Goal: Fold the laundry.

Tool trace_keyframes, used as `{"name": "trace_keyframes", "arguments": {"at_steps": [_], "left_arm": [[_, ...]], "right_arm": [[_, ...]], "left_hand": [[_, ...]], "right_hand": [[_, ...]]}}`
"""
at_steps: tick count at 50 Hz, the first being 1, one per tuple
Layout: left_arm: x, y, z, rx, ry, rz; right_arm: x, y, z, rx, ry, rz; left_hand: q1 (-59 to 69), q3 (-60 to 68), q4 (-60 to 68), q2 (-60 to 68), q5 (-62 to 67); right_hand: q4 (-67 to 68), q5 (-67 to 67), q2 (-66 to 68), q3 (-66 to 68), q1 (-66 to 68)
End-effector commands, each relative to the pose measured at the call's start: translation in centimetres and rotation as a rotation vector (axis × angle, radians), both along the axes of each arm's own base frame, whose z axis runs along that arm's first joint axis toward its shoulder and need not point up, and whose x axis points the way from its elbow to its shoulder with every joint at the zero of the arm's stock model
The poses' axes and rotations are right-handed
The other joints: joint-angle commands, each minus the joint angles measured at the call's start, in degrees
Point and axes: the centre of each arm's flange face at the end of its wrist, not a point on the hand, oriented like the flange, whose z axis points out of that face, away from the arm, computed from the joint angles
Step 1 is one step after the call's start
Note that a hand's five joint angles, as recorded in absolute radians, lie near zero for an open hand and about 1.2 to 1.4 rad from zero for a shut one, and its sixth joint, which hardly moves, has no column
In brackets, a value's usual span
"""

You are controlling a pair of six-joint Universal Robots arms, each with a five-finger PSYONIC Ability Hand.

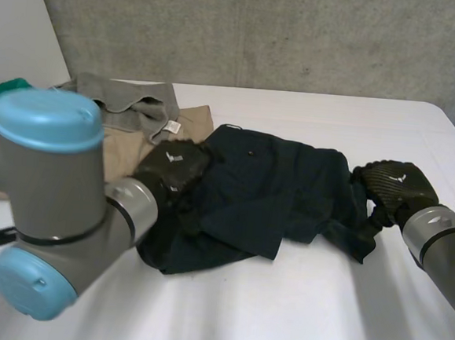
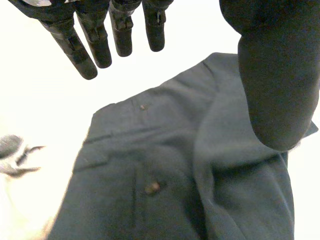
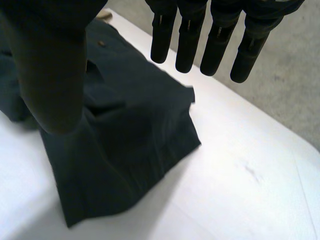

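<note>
So, table: white, with a grey concrete wall beyond its far edge.
Dark garment: navy cloth, crumpled and only partly spread. It lies across the middle of the table, closer to the far edge than the near edge, and runs from the left side toward the right side.
Left hand: over the dark garment's left end.
Left hand, wrist view: fingers straight and well apart from the thumb, with nothing gripped. The dark garment lies under the palm.
Buttons: 2 small ones on the cloth under the left palm.
Right hand: at the dark garment's right end. Whether it touches the cloth cannot be told.
Right hand, wrist view: fingers straight, thumb held apart, and nothing grasped. A corner of the dark garment lies under the palm, with bare table at the fingertips.
Beige garment: toward the table's far left corner, just beside the dark garment's left end.
Grey garment: bunched on the beige garment, nearer the far edge.
Green cloth: a small patch at the table's left edge.
</note>
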Motion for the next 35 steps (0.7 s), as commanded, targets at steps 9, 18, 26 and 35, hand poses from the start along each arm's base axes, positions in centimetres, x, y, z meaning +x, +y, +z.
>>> {"name": "trace_keyframes", "arguments": {"at_steps": [9, 18, 26, 35], "left_arm": [[7.1, -7.1, 1.1, -0.034, -0.244, 0.149], [10.4, -10.0, -4.8, 0.068, -0.356, 0.092], [10.6, -10.3, -5.9, 0.058, -0.316, 0.063], [8.4, -9.7, -7.0, 0.011, -0.317, 0.001]], "right_arm": [[8.6, 9.1, 0.7, -0.003, 0.053, 0.29], [12.4, 8.6, -5.1, 0.009, 0.102, 0.303], [14.1, 7.3, -6.5, -0.104, 0.065, 0.249], [12.8, 6.3, -0.2, -0.236, -0.035, 0.23]], "left_hand": [[-0.9, -1.0, -0.6, -0.8, -0.7], [-1.3, -1.3, -0.9, -1.2, -1.0], [-2.4, -2.5, -2.1, -2.4, -2.2], [-3.5, -3.5, -3.2, -3.4, -3.3]], "right_hand": [[2.0, 3.0, 0.9, 1.2, 0.7], [2.2, 3.2, 1.1, 1.3, 0.9], [46.7, 47.7, 45.5, 45.8, 45.4], [55.4, 56.4, 54.2, 54.5, 54.1]]}}
